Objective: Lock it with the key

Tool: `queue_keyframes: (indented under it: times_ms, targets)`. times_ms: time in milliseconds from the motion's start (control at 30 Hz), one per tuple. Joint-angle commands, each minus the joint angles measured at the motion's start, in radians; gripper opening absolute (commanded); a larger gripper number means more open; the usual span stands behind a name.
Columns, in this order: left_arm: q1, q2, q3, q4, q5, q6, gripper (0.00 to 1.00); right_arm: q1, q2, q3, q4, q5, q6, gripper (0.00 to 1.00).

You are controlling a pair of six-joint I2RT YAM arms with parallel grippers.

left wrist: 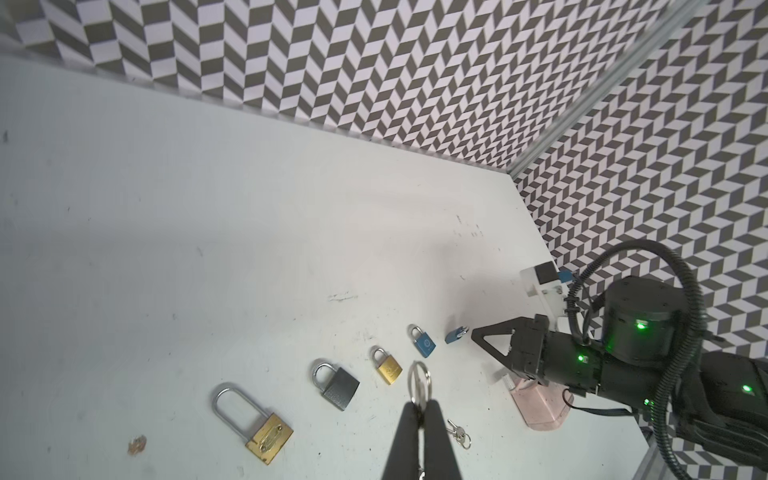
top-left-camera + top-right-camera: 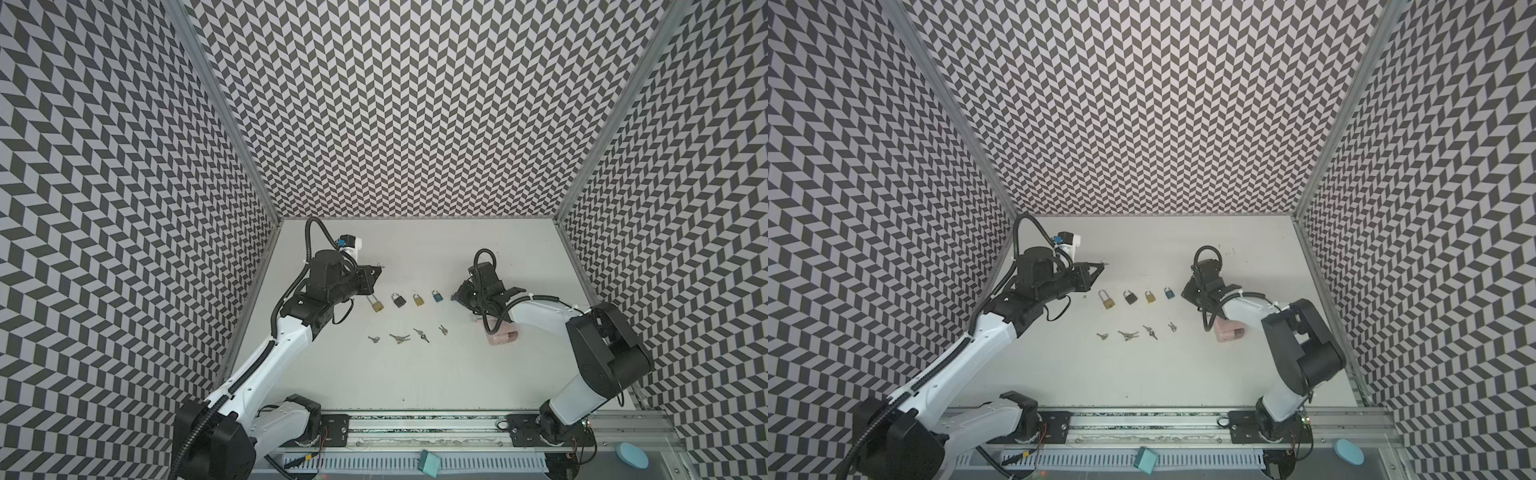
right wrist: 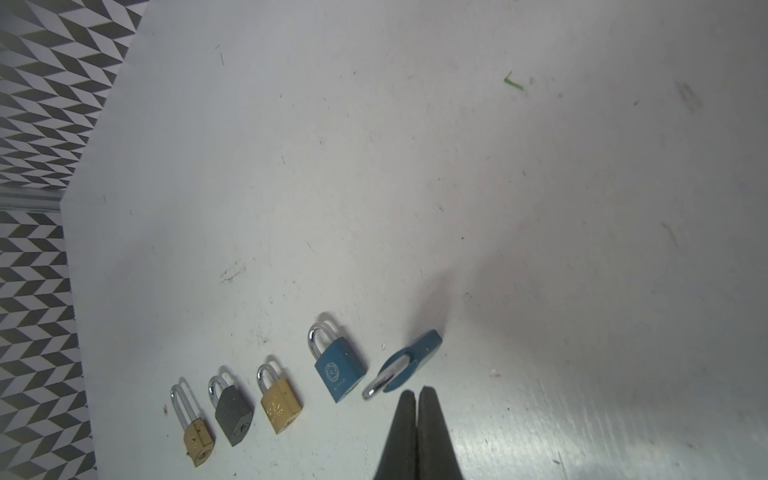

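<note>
The left jaws are clenched on a key ring [image 1: 419, 380] and hold it clear of the surface. The ring pokes out past their tips, and the key itself is hidden behind them.

The right jaws are pressed together with nothing visible between them. Just off their tips a blue lock [image 3: 411, 361] sits tipped on its edge, with its shackle [image 3: 377, 386] toward them. I cannot tell whether the tips touch it.

I judge the step in hand to be bringing key and lock together. The key is taken, but the lock is not yet gripped.

The right jaws would next need to part, take that lock by its body and turn its keyhole toward the left jaws, which stand well apart from it.

In both top views this lock is all but hidden under the right jaws. Whether its shackle is seated is hard to make out. The other locks [image 3: 338, 370] lie flat in a row beside it, and spare keys [image 2: 400, 338] lie near them.
</note>
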Motion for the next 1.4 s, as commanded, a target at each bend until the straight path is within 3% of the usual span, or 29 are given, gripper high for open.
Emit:
queue_keyframes:
  times_ms: [0, 500, 667, 767, 833, 900, 1000, 1100, 1167, 1367]
  targets:
    - [0.015, 0.009, -0.006, 0.015, 0.109, -0.049, 0.0, 0.005, 0.023, 0.022, 0.017, -0.012, 0.023, 0.0]
    - [0.017, 0.028, -0.018, 0.035, 0.144, -0.06, 0.0, -0.002, 0.138, 0.188, 0.121, 0.027, -0.026, 0.0]
    - [0.016, 0.028, -0.027, 0.037, 0.142, -0.052, 0.0, 0.0, 0.096, 0.135, 0.124, 0.033, -0.051, 0.0]
    - [0.006, 0.028, -0.025, 0.036, 0.135, -0.043, 0.0, 0.006, 0.046, 0.084, 0.11, 0.068, -0.157, 0.0]
    - [-0.01, 0.026, -0.025, 0.041, 0.123, -0.04, 0.0, 0.005, 0.022, 0.049, 0.111, 0.024, -0.317, 0.0]
    - [-0.039, 0.029, -0.023, 0.047, 0.105, -0.036, 0.0, 0.002, 0.007, 0.049, 0.061, 0.043, -0.372, 0.02]
    - [-0.124, 0.042, -0.011, 0.05, 0.049, -0.027, 0.0, -0.002, -0.004, 0.051, 0.019, 0.002, -0.399, 0.09]
    - [-0.184, 0.061, -0.008, 0.058, 0.024, -0.028, 0.0, 0.0, 0.017, 0.054, -0.004, -0.107, -0.407, 0.06]
    - [-0.186, 0.063, -0.019, 0.07, 0.03, -0.035, 0.0, 0.003, 0.032, 0.042, -0.002, -0.158, -0.397, 0.0]
    - [-0.177, 0.036, -0.021, 0.062, 0.013, -0.029, 0.0, 0.029, 0.072, 0.033, 0.01, -0.153, -0.382, 0.0]
